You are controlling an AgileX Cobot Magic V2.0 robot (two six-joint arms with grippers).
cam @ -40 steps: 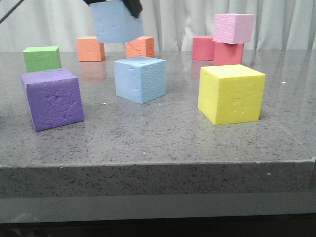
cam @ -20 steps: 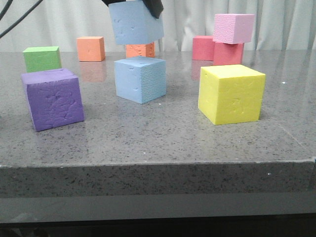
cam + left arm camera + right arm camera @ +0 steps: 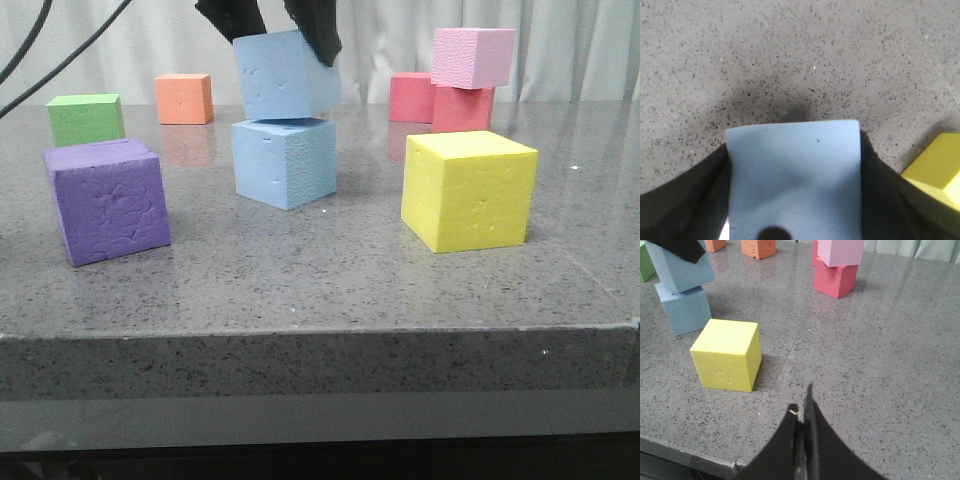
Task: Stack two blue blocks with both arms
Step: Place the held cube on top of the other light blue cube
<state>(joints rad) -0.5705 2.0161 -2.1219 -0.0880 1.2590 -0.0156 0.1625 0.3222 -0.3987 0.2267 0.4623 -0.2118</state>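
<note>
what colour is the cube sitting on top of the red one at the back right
Pink: a pale pink cube on the red cube, clearest in the front view.

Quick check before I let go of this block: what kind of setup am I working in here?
Likely a lab or test bench, not a home: a speckled grey stone-look table, a plain pale curtain behind it, and only coloured foam cubes as props, such as the yellow cube and purple cube.
</note>
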